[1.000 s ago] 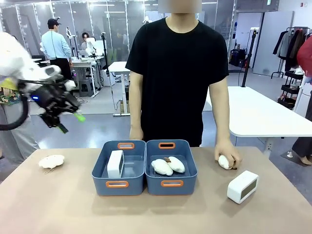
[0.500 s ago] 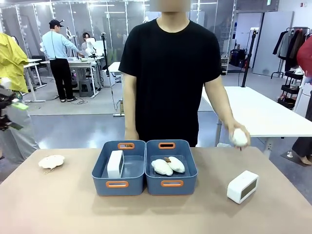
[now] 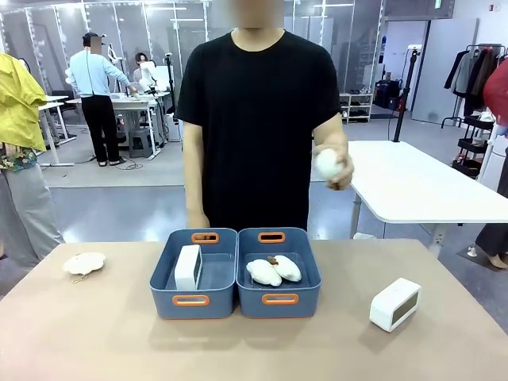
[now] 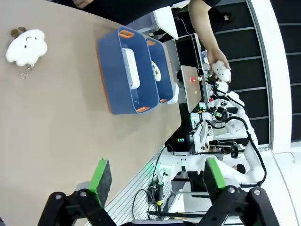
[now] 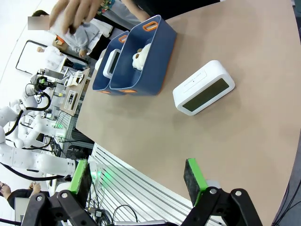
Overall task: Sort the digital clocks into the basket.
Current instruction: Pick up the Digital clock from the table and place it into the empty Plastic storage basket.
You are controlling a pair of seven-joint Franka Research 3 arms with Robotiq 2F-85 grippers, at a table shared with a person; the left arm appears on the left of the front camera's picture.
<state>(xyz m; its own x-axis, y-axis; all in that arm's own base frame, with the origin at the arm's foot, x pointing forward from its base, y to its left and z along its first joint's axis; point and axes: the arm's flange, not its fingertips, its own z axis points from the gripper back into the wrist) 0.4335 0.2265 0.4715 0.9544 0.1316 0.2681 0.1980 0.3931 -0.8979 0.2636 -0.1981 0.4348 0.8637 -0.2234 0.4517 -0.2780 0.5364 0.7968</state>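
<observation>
One digital clock (image 3: 188,267) stands on edge inside the left blue basket (image 3: 214,306). Another clock (image 3: 395,303) lies on the table at the right, screen facing forward. The left wrist view looks down from high up on the basket (image 4: 110,80) and the clock (image 4: 130,68) in it; my left gripper (image 4: 157,176) is open and holds nothing. My right gripper (image 5: 137,178) is likewise open, hanging above the table edge short of the loose clock (image 5: 203,87), with the basket (image 5: 101,81) farther off.
The right blue bin (image 3: 279,306) holds two white plush toys (image 3: 274,270). Another plush (image 3: 83,263) lies at the table's left. The person across the table holds a white plush (image 3: 329,167) in one raised hand at chest height.
The person picked the plush up from the table's right side and raised it to chest height. My left arm swung out of the front view to the left.
</observation>
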